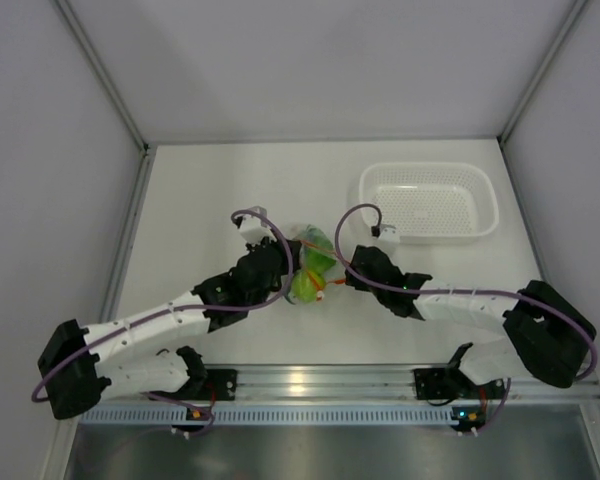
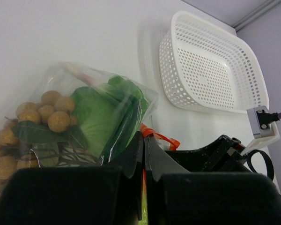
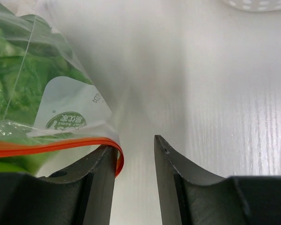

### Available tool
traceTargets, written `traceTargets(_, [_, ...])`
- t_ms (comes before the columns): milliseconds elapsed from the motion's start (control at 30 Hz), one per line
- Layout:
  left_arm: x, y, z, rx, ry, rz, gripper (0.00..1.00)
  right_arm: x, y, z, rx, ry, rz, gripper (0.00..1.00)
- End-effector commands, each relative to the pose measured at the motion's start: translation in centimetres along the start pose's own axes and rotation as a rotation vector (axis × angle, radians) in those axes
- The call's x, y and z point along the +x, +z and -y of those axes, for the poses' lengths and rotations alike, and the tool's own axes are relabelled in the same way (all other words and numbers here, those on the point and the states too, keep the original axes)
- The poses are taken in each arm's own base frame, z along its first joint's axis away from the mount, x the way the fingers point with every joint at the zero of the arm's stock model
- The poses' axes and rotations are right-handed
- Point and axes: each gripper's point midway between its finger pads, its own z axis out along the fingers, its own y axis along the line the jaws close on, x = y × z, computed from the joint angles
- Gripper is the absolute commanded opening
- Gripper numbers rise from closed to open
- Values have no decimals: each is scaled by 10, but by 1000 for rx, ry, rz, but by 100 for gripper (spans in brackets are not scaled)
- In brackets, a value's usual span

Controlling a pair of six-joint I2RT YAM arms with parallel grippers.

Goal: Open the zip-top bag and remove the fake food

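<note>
Two containers on the white table (image 1: 200,200), entered in order of nearness to the grippers.

1. Zip-top bag (image 1: 310,262). Clear, crinkled plastic with an orange-red zip strip (image 3: 51,146) along one edge and a white label (image 3: 70,110) bearing a green stamp. It lies between the two grippers, directly ahead of the left one and ahead and to the left of the right one. Whether the zip is parted cannot be told.
Contents: fake food, three pieces, all inside.
- Lettuce (image 2: 96,119): leafy, green and white, just beyond the left gripper's tips.
- Brown cluster (image 2: 42,117): small round balls with dark leaves, ahead and to the left of those tips.
- Lime-green fruit (image 1: 304,288): at the near end of the bag, close to the zip strip.

2. Basket (image 2: 210,61). White, perforated, rectangular with rounded corners, standing upright. It sits well beyond the left gripper and to its right, apart from the bag. From the right gripper only its rim shows, far ahead.

End effectors.
- Left gripper (image 2: 144,143): jaws pressed together on a fold of the bag's plastic near the zip strip.
- Right gripper (image 3: 135,150): jaws moderately apart, with bare table showing in the gap. The curled end of the zip strip touches the tip of its left finger (image 3: 100,187). Nothing is clamped.
</note>
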Motion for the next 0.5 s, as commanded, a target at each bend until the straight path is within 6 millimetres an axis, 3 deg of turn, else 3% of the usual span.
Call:
traceTargets(0, [-33, -4, 4, -6, -63, 130, 0, -3, -10, 21, 44, -83, -5, 37])
traceTargets(233, [-30, -2, 16, 34, -31, 96, 0, -24, -36, 40, 125, -154, 9, 27])
traceTargets(400, [-18, 4, 48, 138, 82, 13, 0, -43, -62, 24, 32, -177, -6, 26])
traceTargets(433, [-7, 7, 54, 162, 115, -25, 0, -43, -65, 20, 1, -190, -21, 26])
traceTargets(467, [-9, 7, 63, 184, 118, -29, 0, -40, -70, 10, -63, -182, -49, 26])
